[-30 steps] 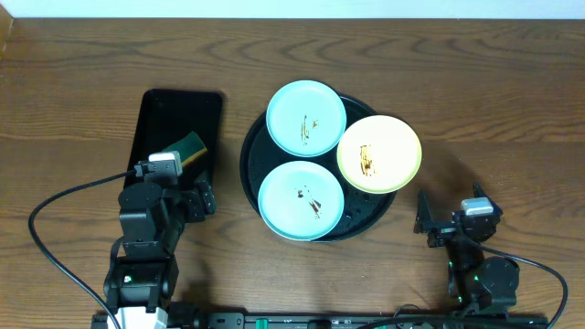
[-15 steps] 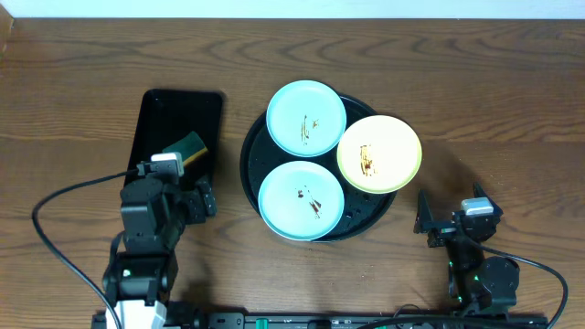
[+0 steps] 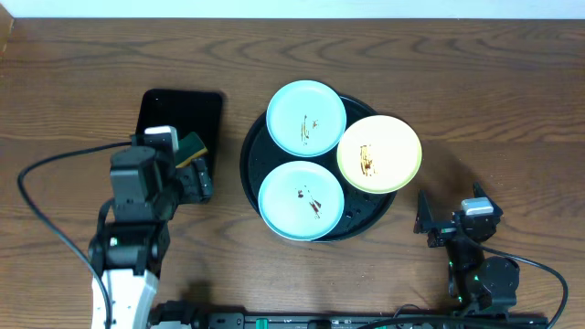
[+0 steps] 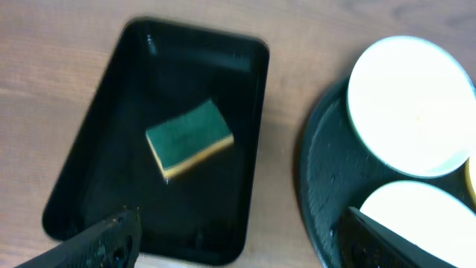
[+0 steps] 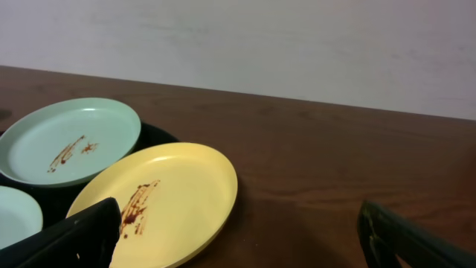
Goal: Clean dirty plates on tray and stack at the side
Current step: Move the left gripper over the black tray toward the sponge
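**Three soiled plates on tray; sponge not yet lifted**

Three plates sit on the round tray (image 3: pixel 249 157), all with brown smears: the far mint plate (image 3: pixel 305 118), the near mint plate (image 3: pixel 301 200), and the yellow plate (image 3: pixel 379 153), which overhangs the tray's right rim. None is stacked at the side.

Left of the round tray lies the rectangular tray (image 3: pixel 167 108), with the sponge (image 4: pixel 189 138) lying askew in it, green face up. The left gripper (image 4: pixel 239 223) hangs above that tray's near end, jaws wide apart and empty. The right gripper (image 5: pixel 238 223) waits off the round tray's near-right side, jaws also spread, holding nothing.

Assessment: the step in hand appears to be fetching the sponge. Recommended practice:
- Centre the left gripper over the sponge.
- Turn the wrist so the jaws span its narrow width.
- Descend without striking the rectangular tray's wall.
- Close firmly on the sponge's sides.
- Lift clear of the rim before crossing to the round tray.
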### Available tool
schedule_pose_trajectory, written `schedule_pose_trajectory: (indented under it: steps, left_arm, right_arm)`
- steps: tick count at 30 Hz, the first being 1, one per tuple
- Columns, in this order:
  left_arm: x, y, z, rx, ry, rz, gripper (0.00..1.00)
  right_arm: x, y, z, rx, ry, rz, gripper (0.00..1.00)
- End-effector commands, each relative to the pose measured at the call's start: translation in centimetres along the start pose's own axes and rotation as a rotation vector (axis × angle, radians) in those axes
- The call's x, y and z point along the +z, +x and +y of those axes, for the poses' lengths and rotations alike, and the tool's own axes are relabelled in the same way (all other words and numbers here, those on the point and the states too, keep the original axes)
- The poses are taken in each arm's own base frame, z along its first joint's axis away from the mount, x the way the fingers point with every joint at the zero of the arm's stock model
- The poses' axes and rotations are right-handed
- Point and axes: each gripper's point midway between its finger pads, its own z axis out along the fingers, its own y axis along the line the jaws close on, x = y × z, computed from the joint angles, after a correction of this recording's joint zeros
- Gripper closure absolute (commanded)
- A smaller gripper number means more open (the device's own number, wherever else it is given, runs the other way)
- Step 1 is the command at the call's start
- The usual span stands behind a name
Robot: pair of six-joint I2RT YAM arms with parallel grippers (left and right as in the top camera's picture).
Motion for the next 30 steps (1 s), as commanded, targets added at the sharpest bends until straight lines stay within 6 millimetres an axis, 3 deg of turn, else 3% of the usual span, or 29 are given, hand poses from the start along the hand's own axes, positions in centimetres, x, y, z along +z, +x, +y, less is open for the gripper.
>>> schedule_pose_trajectory:
  steps: [1,8,14,23,30]
  left_arm:
    - [0.4,-0.3,-0.2,-0.011,0.005,0.057,0.16]
    - [1.0,-0.4,-1.0,-0.036,0.034,0.209,0.15]
    - [-0.2,-1.0,-1.2,-0.059,0.024,0.307,0.15]
    - [-2.6,0.0,-1.2,-0.076,-0.003,0.503,0.15]
    - [-2.5,-1.5,-1.5,-0.083,-0.005,0.563,0.16]
  right_arm:
    - [0.0,0.1,0.1,0.006,-0.002,0.003,0.01]
    - [0.0,0.1,0.1,0.006,-0.002,0.003,0.01]
    - [0.0,0.1,0.1,0.006,-0.002,0.003,0.01]
    - [0.0,0.1,0.1,0.006,-0.002,0.003,0.01]
    - [0.0,0.1,0.1,0.006,-0.002,0.003,0.01]
